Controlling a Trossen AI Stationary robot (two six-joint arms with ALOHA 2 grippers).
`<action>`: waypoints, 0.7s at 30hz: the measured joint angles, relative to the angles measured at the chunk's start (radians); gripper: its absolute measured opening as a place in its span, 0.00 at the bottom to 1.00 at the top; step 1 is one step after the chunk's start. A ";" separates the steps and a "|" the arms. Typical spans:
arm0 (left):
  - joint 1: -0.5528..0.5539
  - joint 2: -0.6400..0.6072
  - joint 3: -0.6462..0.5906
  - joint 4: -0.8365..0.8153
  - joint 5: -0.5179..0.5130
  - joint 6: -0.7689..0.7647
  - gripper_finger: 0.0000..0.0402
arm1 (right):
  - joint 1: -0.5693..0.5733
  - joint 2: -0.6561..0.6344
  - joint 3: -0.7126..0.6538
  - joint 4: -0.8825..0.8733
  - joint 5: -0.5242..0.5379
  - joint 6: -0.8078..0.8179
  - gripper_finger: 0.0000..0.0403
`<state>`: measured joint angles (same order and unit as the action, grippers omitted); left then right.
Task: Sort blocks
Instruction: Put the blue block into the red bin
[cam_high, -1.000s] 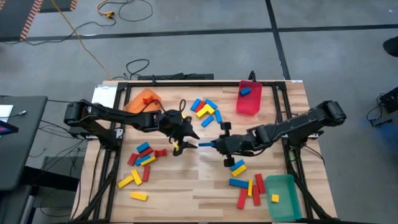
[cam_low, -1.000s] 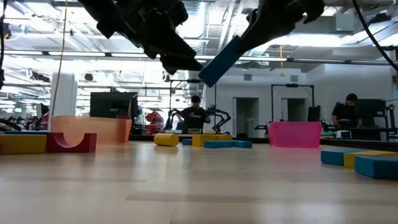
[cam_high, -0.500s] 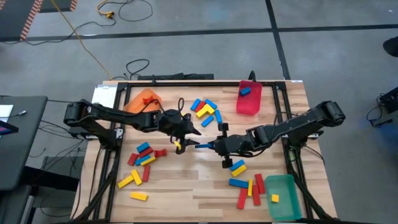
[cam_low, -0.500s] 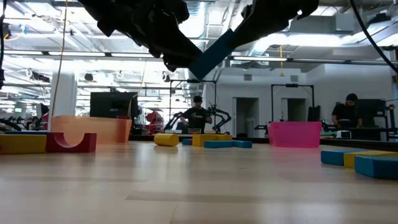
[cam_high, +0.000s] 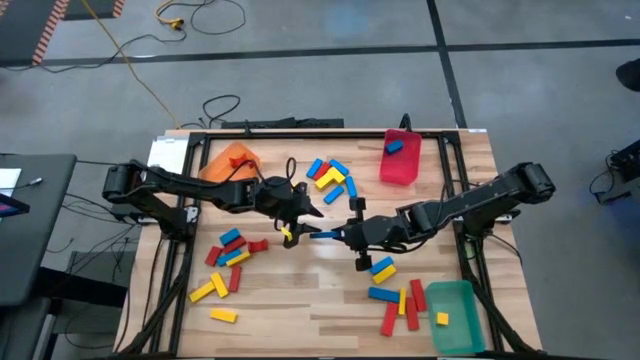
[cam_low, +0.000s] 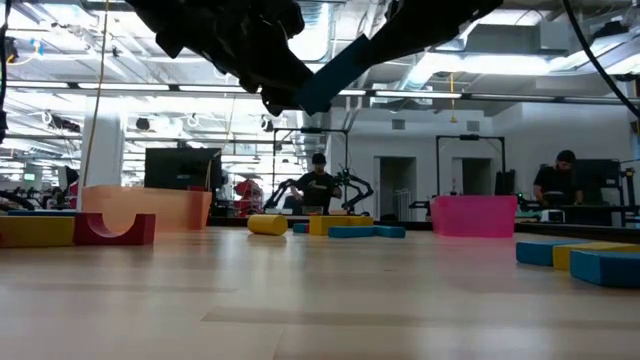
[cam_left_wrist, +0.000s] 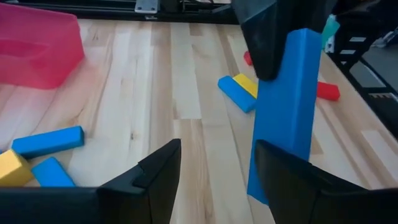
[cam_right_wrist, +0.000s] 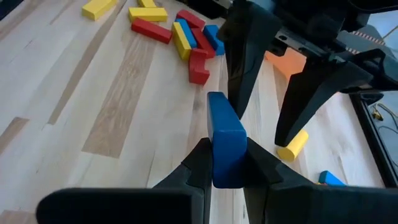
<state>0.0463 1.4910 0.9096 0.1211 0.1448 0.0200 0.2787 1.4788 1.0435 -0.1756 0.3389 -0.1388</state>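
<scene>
My right gripper (cam_right_wrist: 227, 163) clamps one end of the stiff, light blue block (cam_right_wrist: 225, 137), offering its free end to my spread left gripper (cam_left_wrist: 214, 165).

A blue block (cam_high: 325, 235) is held above the tabletop (cam_high: 300, 300), clamped at one end by the right gripper (cam_high: 343, 235). Other red, blue and yellow blocks (cam_high: 328, 178) lie scattered in loose clusters around it.
</scene>
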 joint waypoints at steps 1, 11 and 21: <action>0.000 0.000 0.000 -0.001 -0.013 -0.002 0.49 | 0.000 0.000 0.000 -0.012 0.000 0.004 0.18; -0.004 -0.008 0.000 0.011 -0.020 -0.002 0.49 | -0.040 0.000 0.000 -0.121 0.001 0.067 0.18; -0.020 -0.002 0.000 0.000 -0.053 -0.002 0.49 | -0.054 0.000 0.000 -0.005 -0.013 0.001 0.18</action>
<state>0.0263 1.4895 0.9096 0.1215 0.0923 0.0177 0.2249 1.4792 1.0435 -0.1810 0.3260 -0.1375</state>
